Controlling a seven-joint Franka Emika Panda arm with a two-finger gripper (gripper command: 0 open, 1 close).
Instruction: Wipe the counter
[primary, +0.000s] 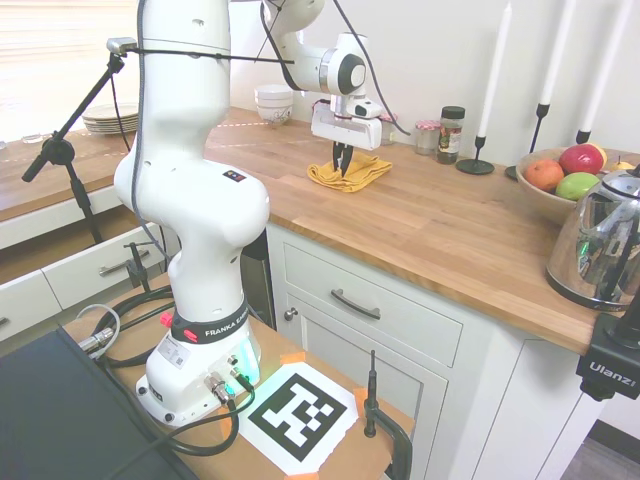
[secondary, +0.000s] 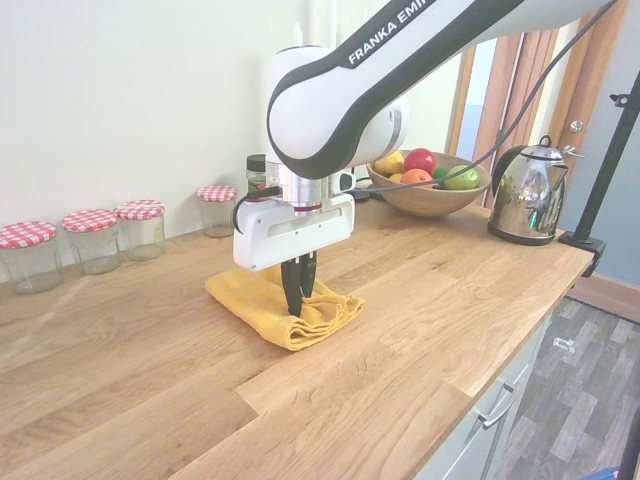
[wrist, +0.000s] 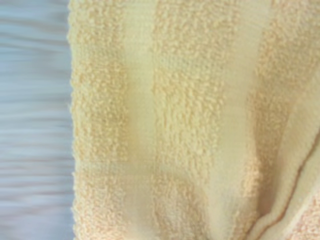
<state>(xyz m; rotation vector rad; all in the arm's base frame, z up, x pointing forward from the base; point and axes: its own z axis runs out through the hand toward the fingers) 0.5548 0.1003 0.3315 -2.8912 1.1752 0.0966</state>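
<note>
Kitchen counter (primary: 420, 225) of honey-brown wood runs across white cabinets (primary: 380, 330), and I see it from both sides. On it, about midway between the front edge and the back wall, lies a folded yellow towel (secondary: 262, 298). My gripper (secondary: 298, 308) points straight down onto the towel, its dark fingers (primary: 341, 160) drawn together and pinching a fold of the cloth near the towel's front side. The towel rests flat on the wood, with bunched layers showing at the corner nearest the front edge.

Along the back edge by the wall stand four glass jars with red checked lids (secondary: 95, 240), well apart from the towel. A darker spice jar (primary: 451, 133) stands at the back too, just beside black candlesticks with white candles (primary: 492, 90). Farther along the counter sits a wooden bowl of fruit (secondary: 428, 182), and near the far front corner a shiny kettle (secondary: 529, 192). At the other end, white bowls (primary: 274, 102) and a stack of plates (primary: 112, 120) sit by the back edge.

My wrist view is filled with the towel's terry loops (wrist: 190, 130), with a blurred strip of counter along one side (wrist: 32, 125).
</note>
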